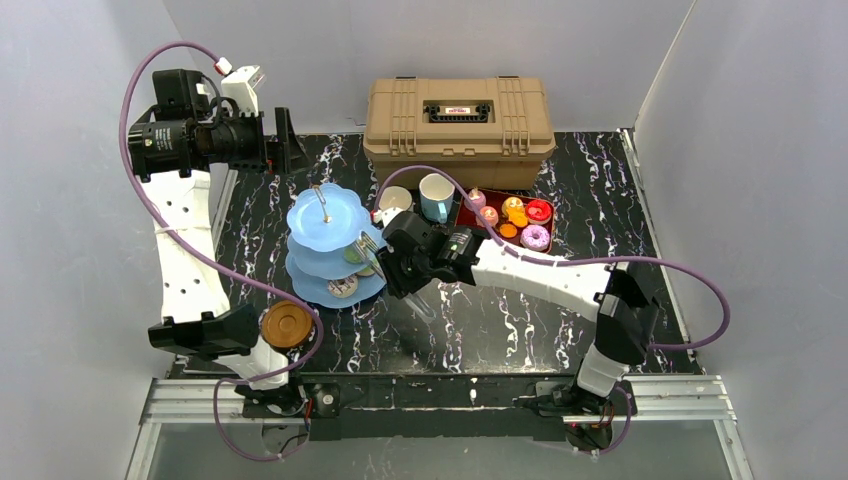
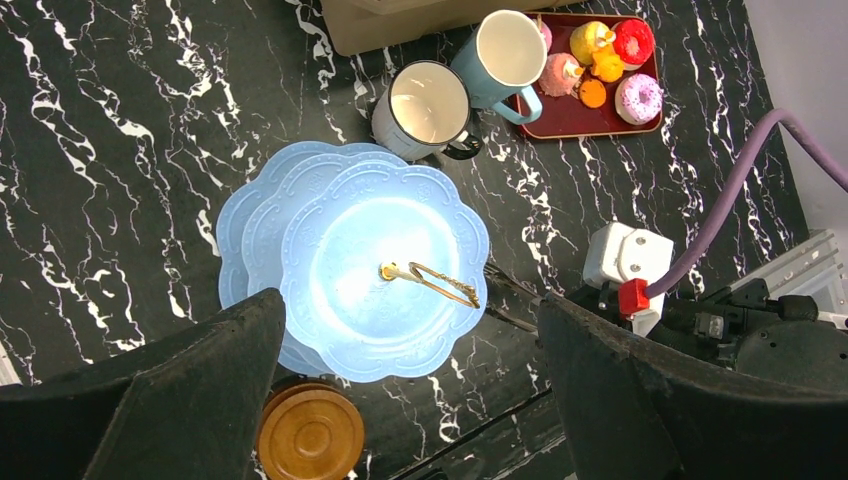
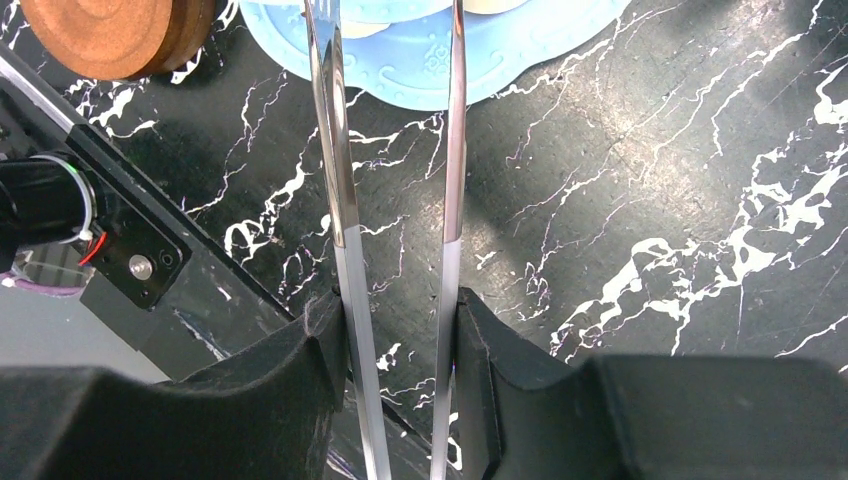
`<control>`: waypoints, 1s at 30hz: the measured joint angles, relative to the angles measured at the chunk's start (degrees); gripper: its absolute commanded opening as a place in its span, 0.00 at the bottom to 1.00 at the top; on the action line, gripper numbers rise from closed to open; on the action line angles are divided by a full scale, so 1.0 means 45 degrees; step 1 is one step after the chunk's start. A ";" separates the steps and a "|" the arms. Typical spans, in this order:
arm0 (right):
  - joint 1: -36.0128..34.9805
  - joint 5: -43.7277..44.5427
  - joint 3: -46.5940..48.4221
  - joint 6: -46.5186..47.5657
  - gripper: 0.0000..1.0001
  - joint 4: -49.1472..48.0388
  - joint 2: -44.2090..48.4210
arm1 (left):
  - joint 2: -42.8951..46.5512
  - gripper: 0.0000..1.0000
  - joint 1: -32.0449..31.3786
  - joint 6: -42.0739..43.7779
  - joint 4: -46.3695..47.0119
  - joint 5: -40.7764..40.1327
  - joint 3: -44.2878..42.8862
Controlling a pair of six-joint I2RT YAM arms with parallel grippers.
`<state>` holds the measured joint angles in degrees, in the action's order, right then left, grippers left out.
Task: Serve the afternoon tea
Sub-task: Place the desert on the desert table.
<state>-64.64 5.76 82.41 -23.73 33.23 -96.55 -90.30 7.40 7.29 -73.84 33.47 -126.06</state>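
The light-blue three-tier cake stand (image 1: 325, 222) stands left of centre, also seen from above in the left wrist view (image 2: 380, 270). Small cakes (image 1: 343, 287) sit on its lower tiers. My right gripper (image 1: 405, 265) is shut on metal tongs (image 3: 340, 150), whose arms reach to the stand (image 3: 430, 60); their tips are out of the wrist view. A white mug (image 2: 425, 105) and a light-blue mug (image 2: 505, 55) stand behind the stand. Toy donuts (image 2: 640, 97) lie on the dark-red tray (image 2: 570, 115). My left gripper (image 2: 408, 305) is open and empty, high above the stand.
A stack of brown saucers (image 1: 288, 325) sits near the front left, by the left arm's base. The tan toolbox (image 1: 460, 115) stands at the back. The right arm's purple cable (image 1: 690, 300) loops over the right side.
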 measured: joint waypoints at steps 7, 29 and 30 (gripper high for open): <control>0.0005 0.0073 0.0068 0.0024 0.50 0.0010 -0.0029 | 0.0000 0.95 0.0000 -0.0024 0.0000 0.0000 0.0000; 0.0418 0.0563 0.0039 -0.0126 0.55 0.0049 0.1141 | 0.0117 0.95 0.0000 0.0136 0.0000 0.0053 0.0029; 0.0534 0.0525 0.0039 -0.0175 0.56 0.0019 0.1389 | 0.0117 0.95 0.0000 0.0136 0.0000 0.0058 0.0029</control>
<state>-62.24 8.12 82.59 -24.51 33.32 -90.30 -89.78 7.40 7.90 -73.84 33.74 -125.93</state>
